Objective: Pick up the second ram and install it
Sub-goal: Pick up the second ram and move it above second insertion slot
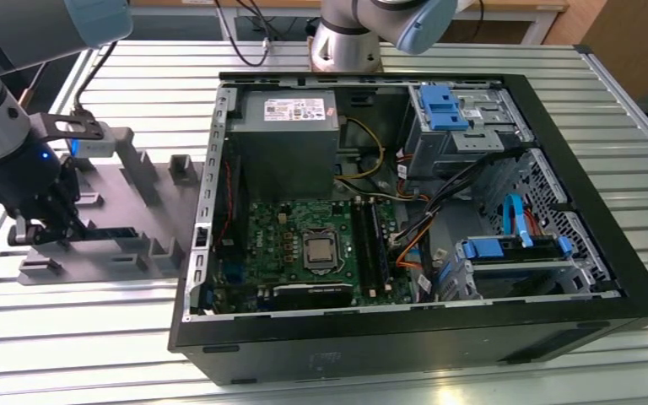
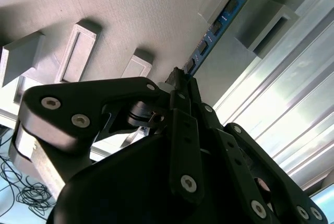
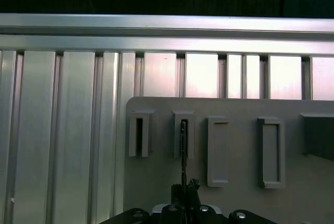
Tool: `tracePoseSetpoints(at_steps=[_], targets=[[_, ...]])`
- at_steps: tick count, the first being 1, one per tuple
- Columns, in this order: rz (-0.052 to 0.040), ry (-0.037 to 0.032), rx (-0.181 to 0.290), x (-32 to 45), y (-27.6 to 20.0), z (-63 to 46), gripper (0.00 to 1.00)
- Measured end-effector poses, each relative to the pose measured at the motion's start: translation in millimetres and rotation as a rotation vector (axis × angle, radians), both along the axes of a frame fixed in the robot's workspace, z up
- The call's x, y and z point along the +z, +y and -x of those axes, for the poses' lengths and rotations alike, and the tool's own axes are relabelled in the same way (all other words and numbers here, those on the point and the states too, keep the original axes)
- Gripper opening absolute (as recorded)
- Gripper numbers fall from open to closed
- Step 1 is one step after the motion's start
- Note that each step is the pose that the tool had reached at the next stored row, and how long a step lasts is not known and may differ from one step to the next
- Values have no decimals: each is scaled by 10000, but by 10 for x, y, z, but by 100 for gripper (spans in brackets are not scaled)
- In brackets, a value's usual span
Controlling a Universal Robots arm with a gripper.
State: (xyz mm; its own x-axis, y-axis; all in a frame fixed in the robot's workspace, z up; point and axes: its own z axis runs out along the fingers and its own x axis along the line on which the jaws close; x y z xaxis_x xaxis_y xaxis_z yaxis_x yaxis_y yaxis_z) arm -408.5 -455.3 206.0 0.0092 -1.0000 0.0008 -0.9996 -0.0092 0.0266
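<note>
The gripper (image 2: 179,80) is clamped on the ram (image 2: 218,25), which juts out ahead of it. An off-centre hold could twist it against the tray (image 2: 125,4).

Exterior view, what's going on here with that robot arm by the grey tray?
A Universal Robots arm is working over the grey holder tray, on the exterior view's left of the open computer case. In the second wrist view its end effector looks closed on the second ram, a dark-blue stick seated in the tray's upright blocks. The ram is not yet at the green motherboard inside the case.
</note>
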Motion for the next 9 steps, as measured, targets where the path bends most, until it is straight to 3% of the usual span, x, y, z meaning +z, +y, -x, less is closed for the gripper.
tracePoseSetpoints(at_steps=[9], targets=[[0,0,0,23,0,0,14]])
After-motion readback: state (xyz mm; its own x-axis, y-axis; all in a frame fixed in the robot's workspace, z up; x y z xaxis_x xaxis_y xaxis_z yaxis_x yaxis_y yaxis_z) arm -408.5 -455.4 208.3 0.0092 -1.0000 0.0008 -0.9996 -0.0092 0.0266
